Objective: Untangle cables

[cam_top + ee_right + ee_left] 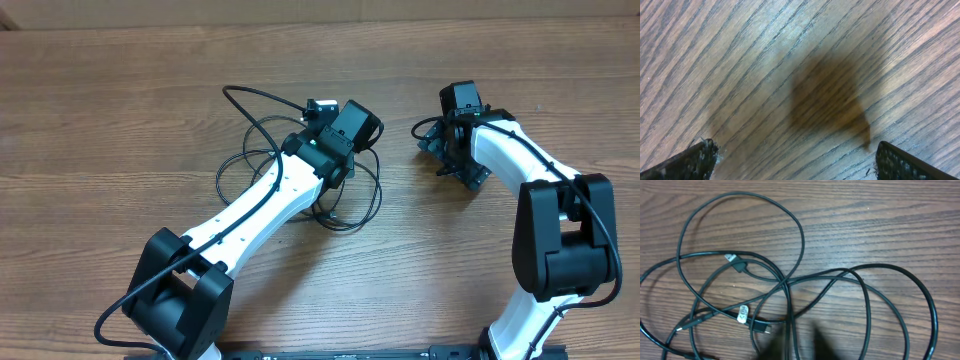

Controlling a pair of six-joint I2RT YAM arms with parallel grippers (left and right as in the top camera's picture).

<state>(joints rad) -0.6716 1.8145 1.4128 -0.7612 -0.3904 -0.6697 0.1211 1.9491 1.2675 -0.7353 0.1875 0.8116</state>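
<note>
Item: cables (pixel 258 150), one tangle, left-centre of the table (pixel 120 120), loops sprawling left to right. It lies directly beneath your left end effector (pixel 338 138), the nearer one; it is nearly closed and empty. Right end effector (pixel 445 148): released, empty, right of the tangle.

Just a brown wood-grain table (pixel 90 130) filling pretty much everything, evenly lit, with a paler beige strip (pixel 300 6) running past the table's far edge.

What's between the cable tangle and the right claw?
Nothing: the overhead view shows bare table between the cables and the open right gripper.
</note>
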